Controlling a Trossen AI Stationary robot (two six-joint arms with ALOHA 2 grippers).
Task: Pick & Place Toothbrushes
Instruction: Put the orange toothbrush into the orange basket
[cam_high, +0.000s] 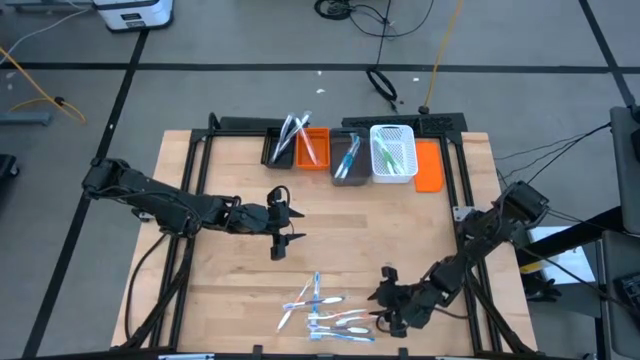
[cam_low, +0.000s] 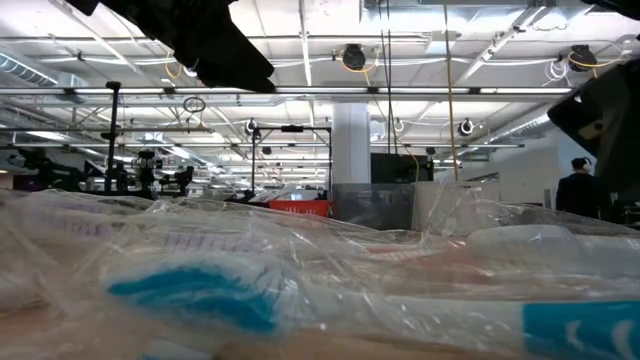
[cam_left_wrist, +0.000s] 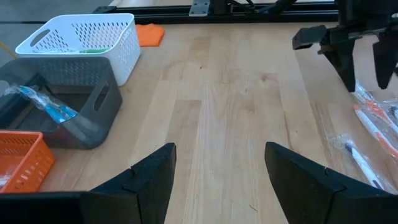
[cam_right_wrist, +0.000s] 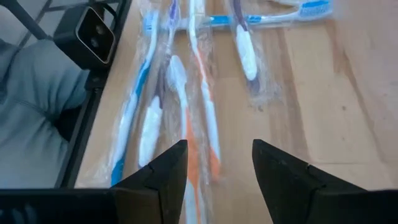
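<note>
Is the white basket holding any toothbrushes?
Yes, the white basket at the table's far edge has green toothbrushes lying inside it.

We see even, bright overhead light; rows of ceiling lamps (cam_low: 300, 45) glow in the low view. Shadows on the worktop (cam_high: 330, 250) are soft. Wrapped toothbrushes (cam_low: 300, 290) close to the low camera are badly out of focus; those in the right wrist view smear.

Four small plastic bins stand in a row: one black bin (cam_high: 279, 147), one orange bin (cam_high: 312, 150), one grey bin (cam_high: 347, 160) and one white lattice basket (cam_high: 393, 153). One flat orange lid (cam_high: 429, 166) lies alongside. Roughly six clear-wrapped plastic toothbrushes (cam_high: 322, 310) lie loose just beside the right arm's fingers (cam_high: 390, 300); an exact count cannot be made.
</note>
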